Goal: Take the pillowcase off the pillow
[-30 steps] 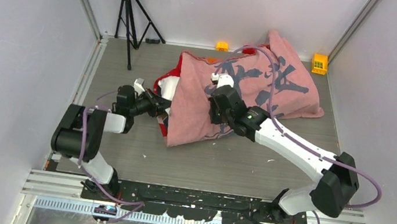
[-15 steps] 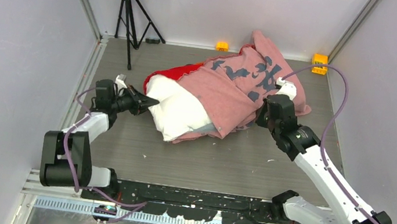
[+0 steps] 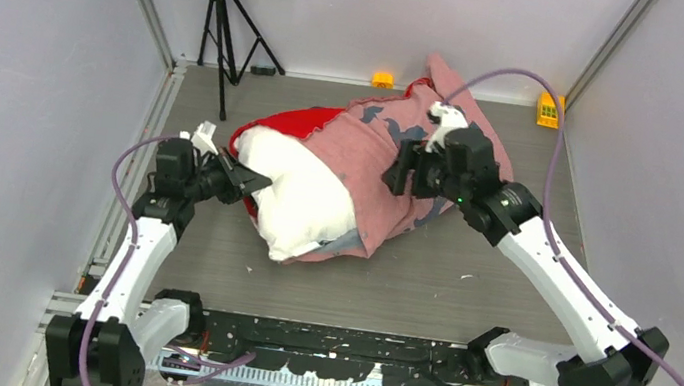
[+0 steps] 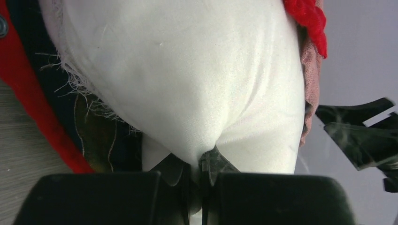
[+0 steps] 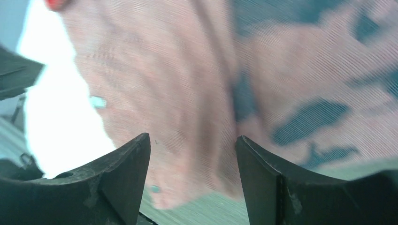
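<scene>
The white pillow [image 3: 302, 198] lies mid-table, its left half bared. The pillowcase [image 3: 379, 153], pink reverse side out with a red rim [image 3: 277, 121], still wraps the pillow's right half and bunches toward the back right. My left gripper [image 3: 256, 183] is shut on the pillow's left corner; in the left wrist view its jaws [image 4: 202, 164] pinch a fold of white pillow [image 4: 187, 70] beside the red pillowcase edge [image 4: 33, 103]. My right gripper [image 3: 408, 180] hovers open over the pillowcase. In the right wrist view, pink pillowcase [image 5: 187, 70] lies beyond the spread gripper [image 5: 192, 145], and nothing is between the fingers.
A black tripod [image 3: 225, 25] stands at the back left. An orange block [image 3: 382, 80] and a yellow block [image 3: 550, 108] sit by the back wall. Walls close in on both sides.
My right gripper has let go of the pillowcase, opened, and swung back left over it. My left gripper pulled the pillow leftward, so more white shows.
</scene>
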`<state>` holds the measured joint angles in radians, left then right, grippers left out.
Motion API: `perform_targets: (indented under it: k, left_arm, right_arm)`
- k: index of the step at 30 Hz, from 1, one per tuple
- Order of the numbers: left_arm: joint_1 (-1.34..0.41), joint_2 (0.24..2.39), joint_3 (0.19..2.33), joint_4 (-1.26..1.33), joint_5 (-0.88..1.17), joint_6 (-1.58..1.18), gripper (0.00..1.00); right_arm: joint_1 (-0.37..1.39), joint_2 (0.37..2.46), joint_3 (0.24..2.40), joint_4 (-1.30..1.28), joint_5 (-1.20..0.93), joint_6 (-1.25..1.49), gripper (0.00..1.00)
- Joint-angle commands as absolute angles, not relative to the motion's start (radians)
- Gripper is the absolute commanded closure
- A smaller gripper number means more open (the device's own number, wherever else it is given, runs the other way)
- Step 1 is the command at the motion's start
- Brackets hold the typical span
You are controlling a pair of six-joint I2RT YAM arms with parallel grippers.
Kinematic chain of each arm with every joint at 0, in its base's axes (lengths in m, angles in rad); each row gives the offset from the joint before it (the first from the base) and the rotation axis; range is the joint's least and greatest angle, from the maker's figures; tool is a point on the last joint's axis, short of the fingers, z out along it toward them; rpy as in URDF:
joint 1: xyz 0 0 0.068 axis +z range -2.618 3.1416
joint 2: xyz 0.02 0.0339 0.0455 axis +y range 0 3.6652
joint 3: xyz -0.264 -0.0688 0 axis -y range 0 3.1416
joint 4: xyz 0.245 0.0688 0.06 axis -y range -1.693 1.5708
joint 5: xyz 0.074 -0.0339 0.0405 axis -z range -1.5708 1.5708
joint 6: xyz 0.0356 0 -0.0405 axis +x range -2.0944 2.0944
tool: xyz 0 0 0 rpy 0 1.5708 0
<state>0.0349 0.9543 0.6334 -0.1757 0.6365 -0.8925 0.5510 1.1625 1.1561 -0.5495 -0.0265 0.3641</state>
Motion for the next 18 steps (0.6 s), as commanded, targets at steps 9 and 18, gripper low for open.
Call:
perform_targets:
  k: [9, 18]
  left_arm:
    - [-0.098, 0.859, 0.816, -0.333, 0.578, -0.744, 1.00]
    - [-0.210, 0.888, 0.873, -0.358, 0.533, -0.696, 1.00]
  right_arm:
    - [0.822, 1.535, 1.665, -0.563, 0.061, 0.202, 0.28]
    - [0.878, 1.802, 1.894, -0.567, 0.148, 0.095, 0.27]
